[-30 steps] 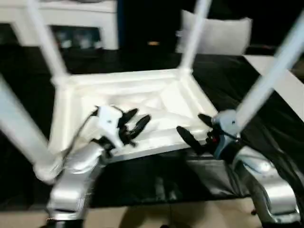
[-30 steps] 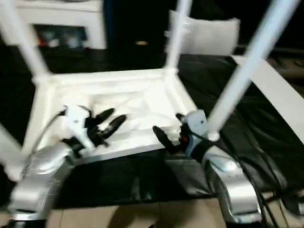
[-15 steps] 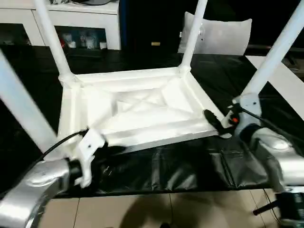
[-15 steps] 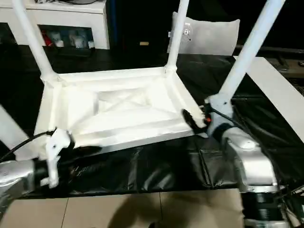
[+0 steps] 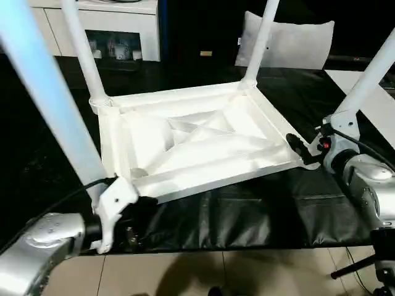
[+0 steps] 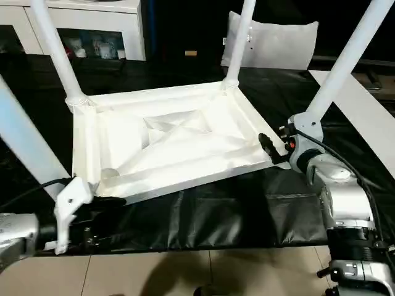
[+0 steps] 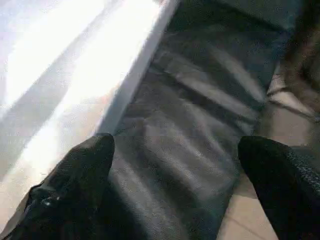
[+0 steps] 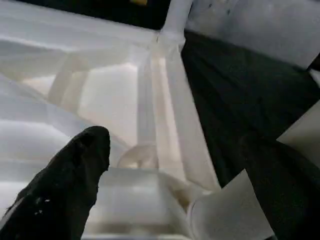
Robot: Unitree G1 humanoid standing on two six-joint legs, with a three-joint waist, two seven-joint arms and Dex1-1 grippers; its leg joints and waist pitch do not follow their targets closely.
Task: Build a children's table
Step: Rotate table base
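The children's table [image 5: 185,145] lies upside down on the black cover [image 5: 247,216], with its ribbed underside facing up. Legs stand in all the corners: far left [image 5: 80,55], far right [image 5: 259,43], front left [image 5: 43,105] and front right [image 5: 370,68]. My left gripper [image 7: 175,147] hovers open over the cover, just off the top's front edge near the front-left corner, and holds nothing. My right gripper [image 6: 271,151] is open at the front-right corner. One of its fingers [image 8: 65,185] reaches over the rim, and the wrist hides the foot of that leg.
A white cabinet [image 5: 105,15] stands at the back left and a white chair back [image 5: 290,43] behind the table. A white board [image 6: 352,117] lies at the right. The cover's front edge drops to the tiled floor [image 5: 247,271] close to me.
Both grippers have pulled back off the ribbed underside, the left to the front-left edge with its fingers spread wider, the right to the front-right corner. The camera has also shifted.
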